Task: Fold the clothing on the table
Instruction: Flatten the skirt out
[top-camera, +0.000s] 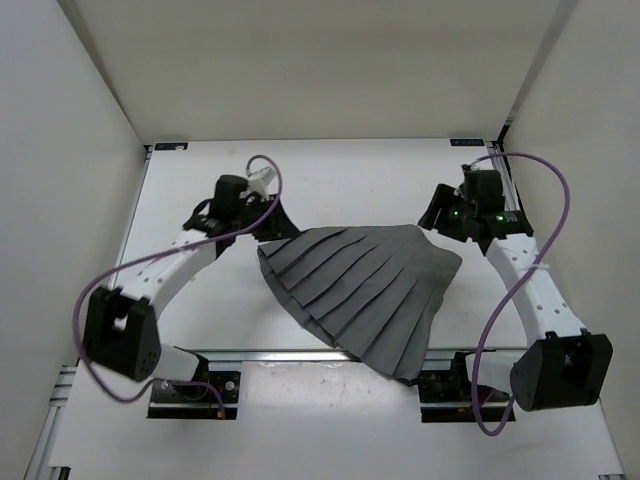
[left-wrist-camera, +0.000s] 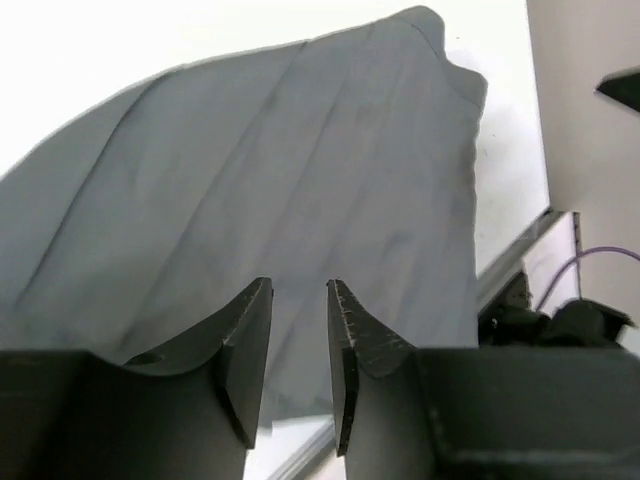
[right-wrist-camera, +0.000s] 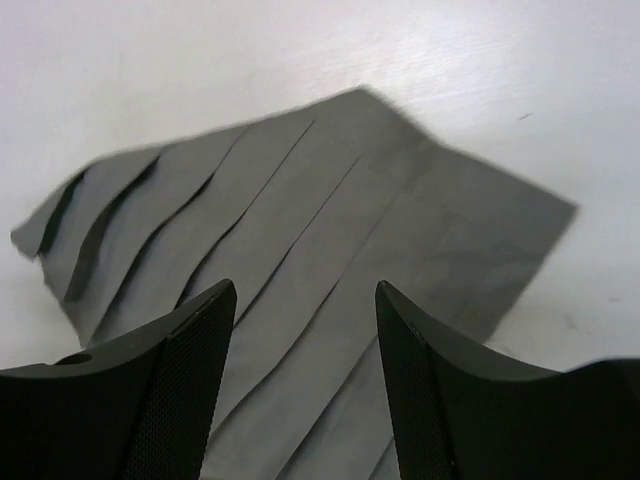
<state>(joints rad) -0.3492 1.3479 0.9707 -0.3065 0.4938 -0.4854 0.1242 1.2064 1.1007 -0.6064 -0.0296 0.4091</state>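
We saw the skirt (top-camera: 365, 290) on the white-walled table (top-camera: 340, 175); right gripper (right-wrist-camera: 305, 290) gaped wide, left gripper (left-wrist-camera: 299, 285) narrow, seemingly empty.

The white, flat, rectangular table (top-camera: 350, 180) in front of me carries a dark grey pleated fabric skirt (top-camera: 360, 290). It lies spread flat and fanned out, its near corner reaching over the metal rail (top-camera: 270, 355) along my edge.

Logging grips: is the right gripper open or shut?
Open: the right gripper holds its black fingers wide apart with nothing between them, near the dark grey pleated fabric skirt.
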